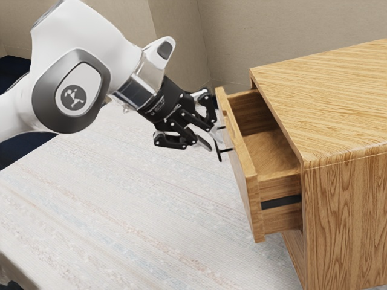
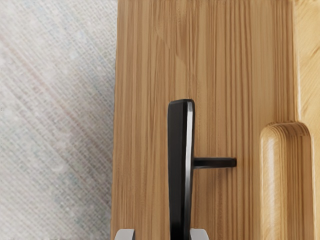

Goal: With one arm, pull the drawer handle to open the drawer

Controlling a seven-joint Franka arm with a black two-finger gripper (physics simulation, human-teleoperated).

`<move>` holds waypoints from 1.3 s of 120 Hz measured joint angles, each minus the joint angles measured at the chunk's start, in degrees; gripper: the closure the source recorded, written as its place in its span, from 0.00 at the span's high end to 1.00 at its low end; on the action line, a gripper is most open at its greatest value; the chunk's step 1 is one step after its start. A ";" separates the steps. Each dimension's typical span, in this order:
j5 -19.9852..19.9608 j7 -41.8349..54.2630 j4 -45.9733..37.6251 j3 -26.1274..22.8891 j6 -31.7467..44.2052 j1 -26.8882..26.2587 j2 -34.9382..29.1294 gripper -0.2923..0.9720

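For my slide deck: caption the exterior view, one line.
Franka gripper at the black handle of a partly open wooden drawer.

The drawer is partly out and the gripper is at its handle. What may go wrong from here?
1. The gripper looks open: in the wrist view its fingers flank the handle with a gap on one side, so the handle may slip out during a pull.
2. The drawer already stands far out of the cabinet; a long further pull might draw it off its rail.

I see a honey-tan, wood-grained drawer (image 1: 243,158), its handle (image 2: 180,165) black, my arm (image 1: 78,42) white and grey, and the floor (image 1: 109,205) a pale woven beige.
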 joint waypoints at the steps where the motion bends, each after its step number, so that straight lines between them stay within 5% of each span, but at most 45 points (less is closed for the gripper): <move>1: 0.00 0.00 -0.08 -0.02 -0.03 0.07 -0.09 0.26; 156: 0.46 -0.55 -12.76 -5.52 -2.21 9.54 -14.27 0.26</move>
